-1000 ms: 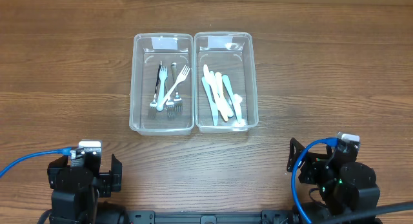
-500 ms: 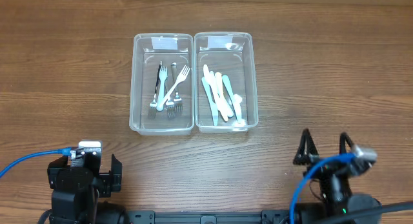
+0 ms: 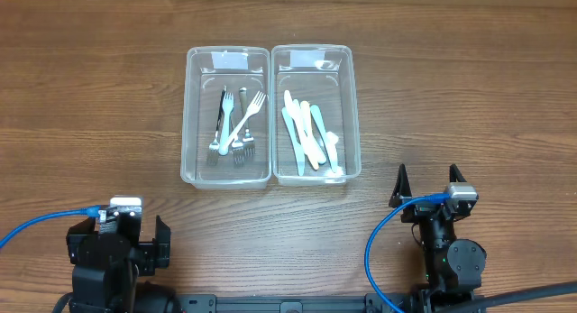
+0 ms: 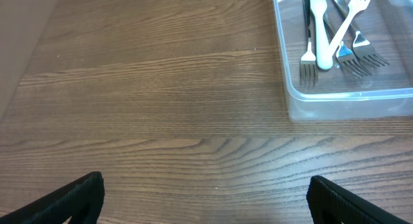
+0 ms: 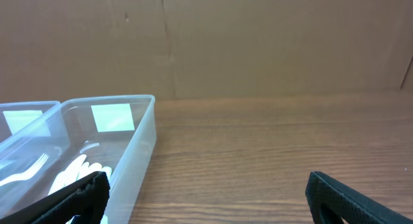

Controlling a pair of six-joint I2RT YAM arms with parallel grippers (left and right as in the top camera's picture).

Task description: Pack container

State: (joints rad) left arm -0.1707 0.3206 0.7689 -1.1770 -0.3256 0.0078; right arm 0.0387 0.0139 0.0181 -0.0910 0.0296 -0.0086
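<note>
Two clear plastic containers stand side by side at the table's middle. The left container (image 3: pixel 228 172) holds several forks (image 3: pixel 236 125), also seen in the left wrist view (image 4: pixel 335 40). The right container (image 3: pixel 352 115) holds several white and pale blue utensils (image 3: pixel 309 137); its wall shows in the right wrist view (image 5: pixel 139 143). My left gripper (image 3: pixel 149 243) is open and empty at the front left (image 4: pixel 205 199). My right gripper (image 3: pixel 429 184) is open and empty, raised just front-right of the right container (image 5: pixel 206 197).
A blue cable (image 3: pixel 41 223) runs from the left arm toward the left edge. Another blue cable (image 3: pixel 383 245) loops by the right arm. Bare wooden table (image 3: pixel 90 105) surrounds the containers. A brown wall (image 5: pixel 258 43) stands behind the table.
My right gripper has swung forward from its folded rest, fingers spread, and now points toward the right container. The left arm has not moved.
</note>
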